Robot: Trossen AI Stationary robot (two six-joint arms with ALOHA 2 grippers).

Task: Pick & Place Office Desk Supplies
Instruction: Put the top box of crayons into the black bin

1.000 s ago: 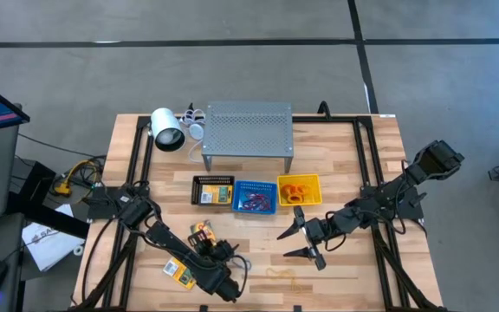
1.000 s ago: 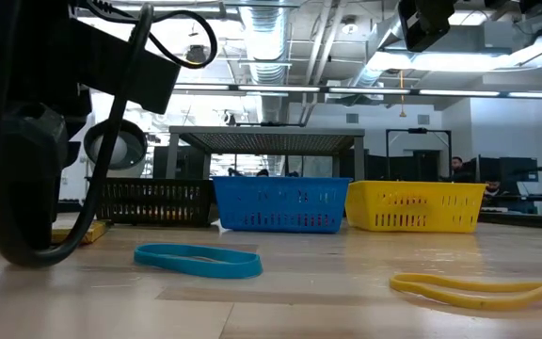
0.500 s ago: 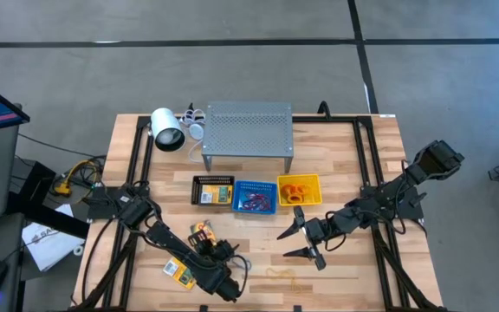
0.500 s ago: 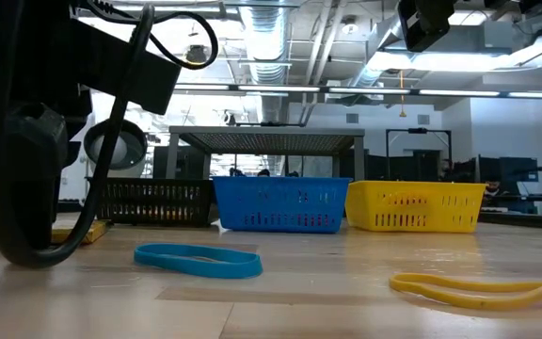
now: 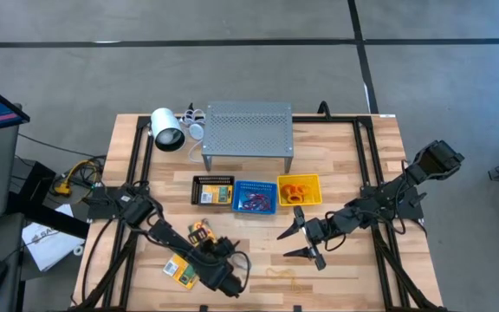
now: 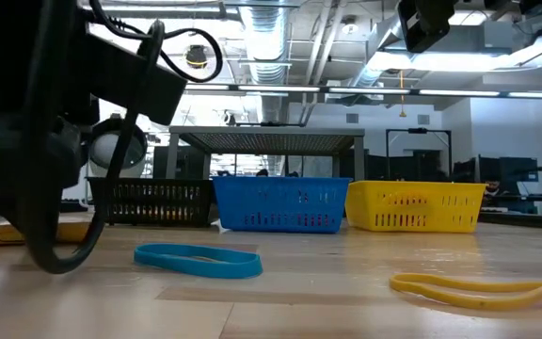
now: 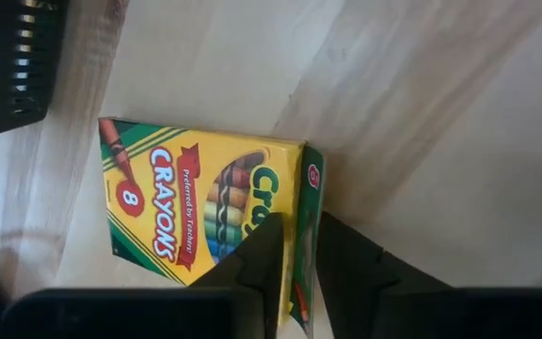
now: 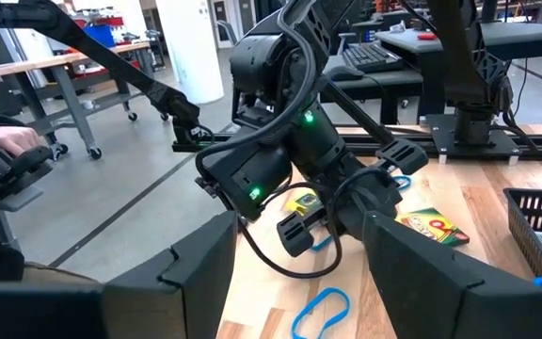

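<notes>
The crayon box [image 7: 205,217] lay flat on the wooden table [image 7: 422,113], a little in front of the black basket, and the left gripper [image 7: 294,268] had its fingers pinched narrow on the box's edge. The right gripper [image 5: 300,236] hovered mid-table, spread wide, holding nothing.

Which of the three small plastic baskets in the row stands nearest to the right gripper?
The yellow basket, at the row's right end, beside the right gripper.
</notes>
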